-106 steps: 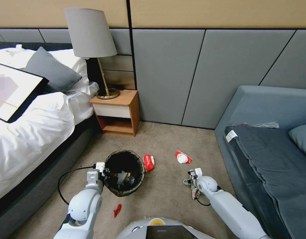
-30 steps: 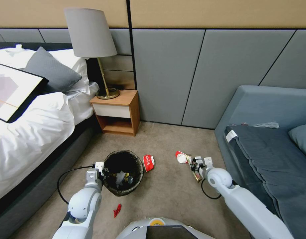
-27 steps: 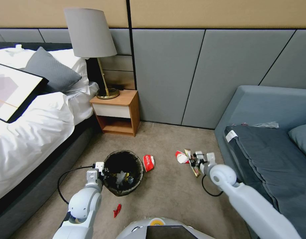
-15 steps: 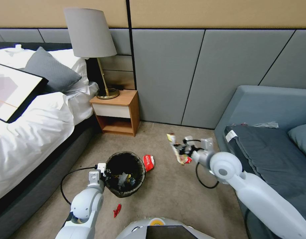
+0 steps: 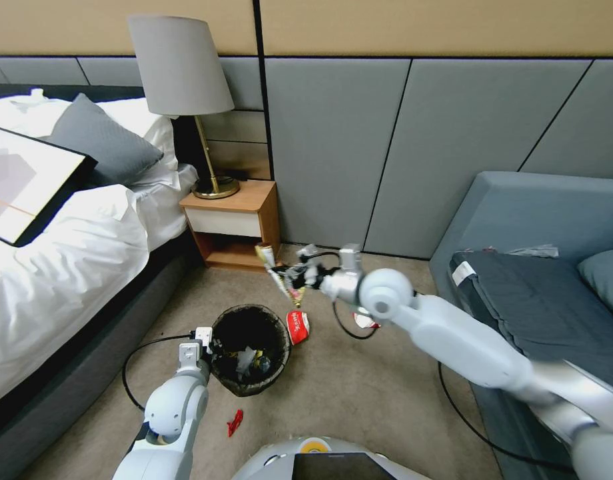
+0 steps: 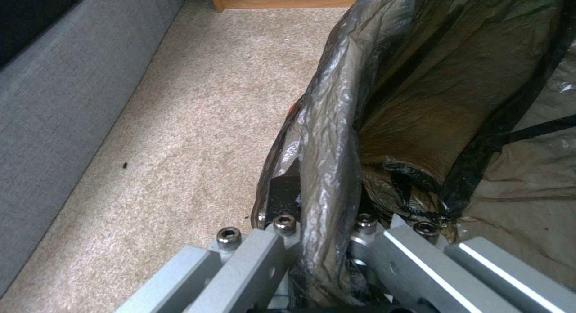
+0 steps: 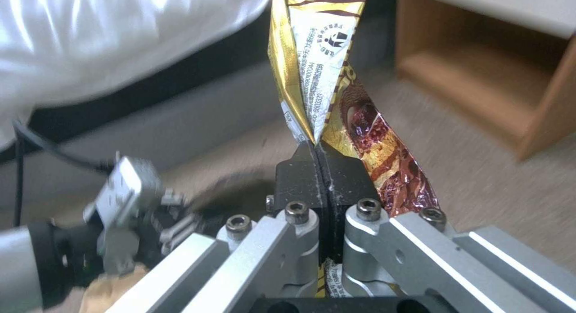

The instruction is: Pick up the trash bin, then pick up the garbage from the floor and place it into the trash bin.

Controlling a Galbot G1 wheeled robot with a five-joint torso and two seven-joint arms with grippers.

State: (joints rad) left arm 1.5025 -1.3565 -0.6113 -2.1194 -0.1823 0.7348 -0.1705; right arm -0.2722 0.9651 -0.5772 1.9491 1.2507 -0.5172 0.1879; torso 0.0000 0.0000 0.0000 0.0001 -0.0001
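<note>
Black-lined trash bin [image 5: 246, 348] on carpet, litter inside; gold-brown wrapper [image 5: 274, 275] aloft above bin; red-white packet [image 5: 296, 327] beside bin.

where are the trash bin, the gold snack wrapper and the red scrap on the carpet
trash bin [image 5: 221, 373]: head view, liner-covered near rim.
gold snack wrapper [image 7: 312, 65]: right wrist view, printed back panel.
red scrap [image 5: 234, 423]: head view, its middle.

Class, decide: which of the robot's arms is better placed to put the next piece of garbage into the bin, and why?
Right. The right gripper pinches a gold wrapper just above the trash bin; the left gripper is clamped on the bin's rim.
</note>
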